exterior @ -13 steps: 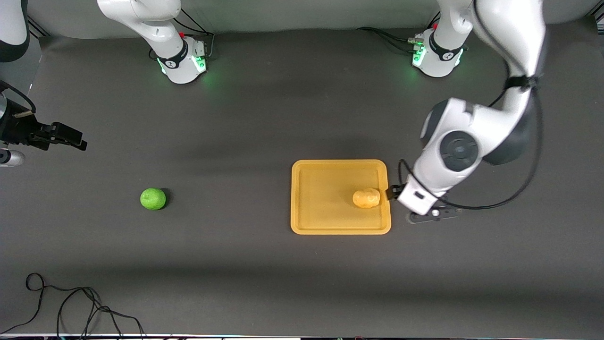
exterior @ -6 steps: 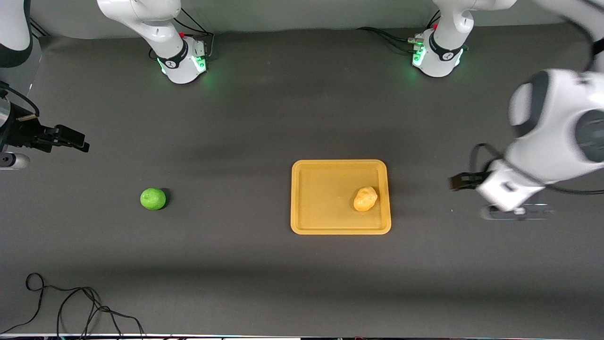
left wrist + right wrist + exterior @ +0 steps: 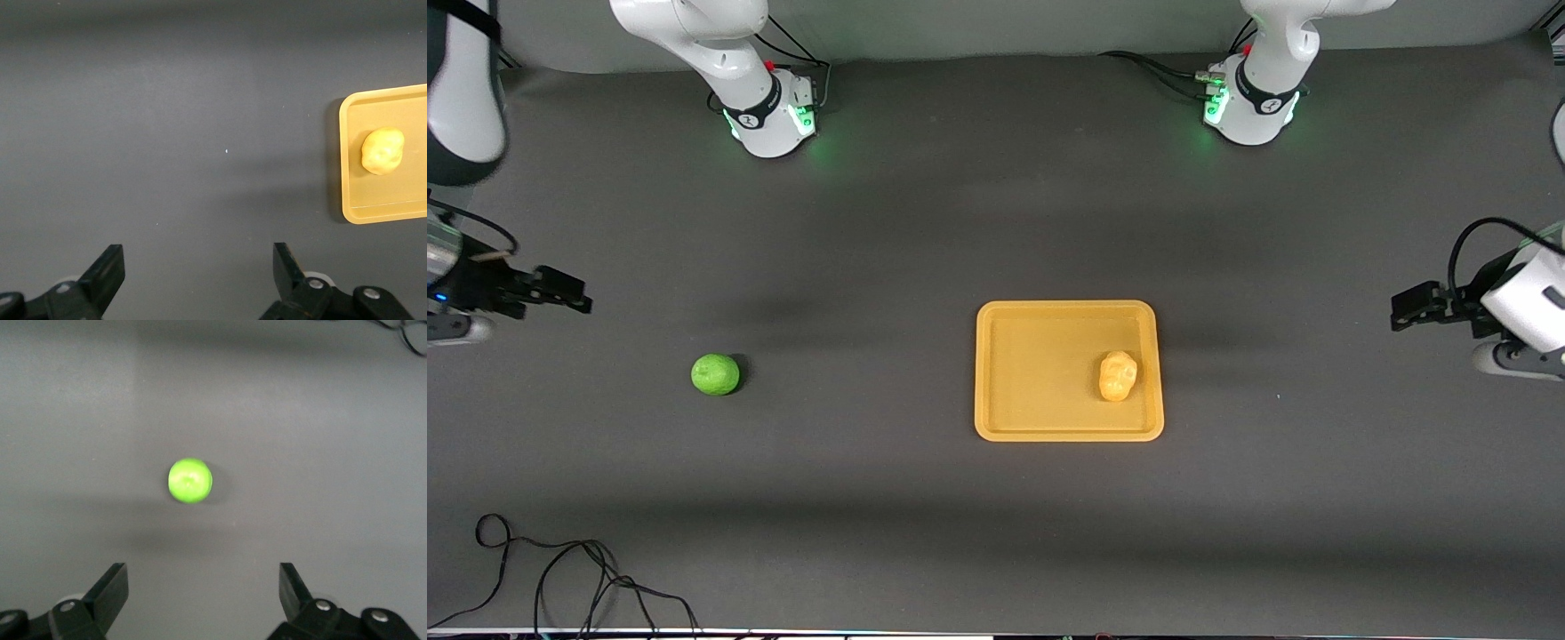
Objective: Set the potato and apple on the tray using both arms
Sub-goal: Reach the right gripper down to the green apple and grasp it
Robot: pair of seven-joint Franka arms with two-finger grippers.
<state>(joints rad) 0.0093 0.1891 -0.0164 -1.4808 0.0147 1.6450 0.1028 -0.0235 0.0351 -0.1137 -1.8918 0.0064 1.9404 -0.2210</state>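
Note:
The yellow-tan potato (image 3: 1118, 375) lies on the orange-yellow tray (image 3: 1032, 373), at the tray's edge toward the left arm's end. It also shows in the left wrist view (image 3: 382, 151) on the tray (image 3: 352, 193). The green apple (image 3: 715, 374) sits on the dark table toward the right arm's end, and shows in the right wrist view (image 3: 190, 481). My left gripper (image 3: 1409, 313) is open and empty over bare table at the left arm's end, well apart from the tray; its open jaws show in its wrist view (image 3: 199, 257). My right gripper (image 3: 560, 293) (image 3: 203, 577) is open and empty over the table, apart from the apple.
The two arm bases (image 3: 769, 116) (image 3: 1249, 107) stand along the table's edge farthest from the front camera. A loose black cable (image 3: 560, 578) lies at the near corner toward the right arm's end.
My left arm has drawn away from the tray toward its own end of the table, leaving the potato on the tray, where it turned a little. My right gripper has shifted slightly.

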